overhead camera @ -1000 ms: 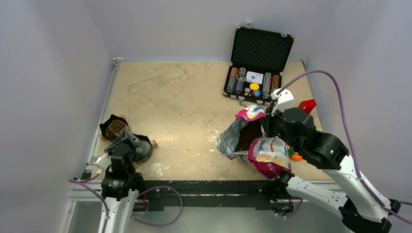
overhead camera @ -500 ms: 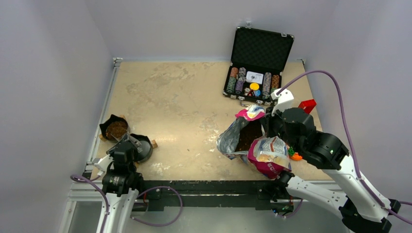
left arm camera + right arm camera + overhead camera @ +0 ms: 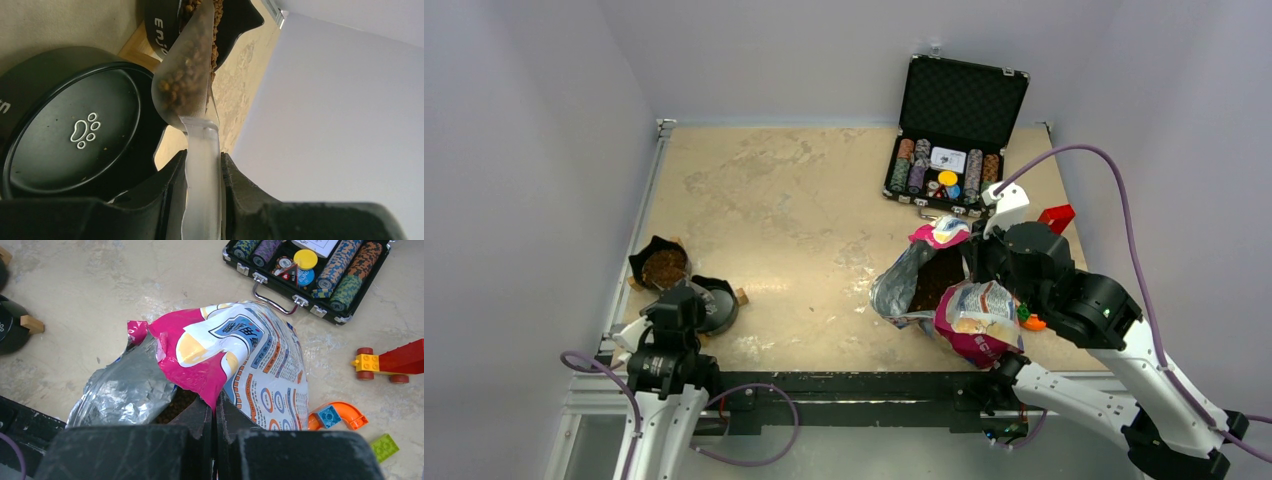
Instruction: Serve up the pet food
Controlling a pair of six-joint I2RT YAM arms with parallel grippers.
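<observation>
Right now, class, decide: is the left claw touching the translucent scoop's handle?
Touching. The left wrist view shows the left claw shut on the scoop: both fingers press against its handle, with no gap on either side.

The left gripper [image 3: 686, 292] sat beside two black bowls [image 3: 721, 310] — the far one held brown pet food [image 3: 664, 266]. The right arm [image 3: 1064, 285] touched the open pink bag [image 3: 972, 338].

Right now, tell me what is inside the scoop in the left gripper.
The translucent scoop in the left gripper holds brown kibble, showing through its frosted wall. How full it is cannot be told: its open side is not in view.
</observation>
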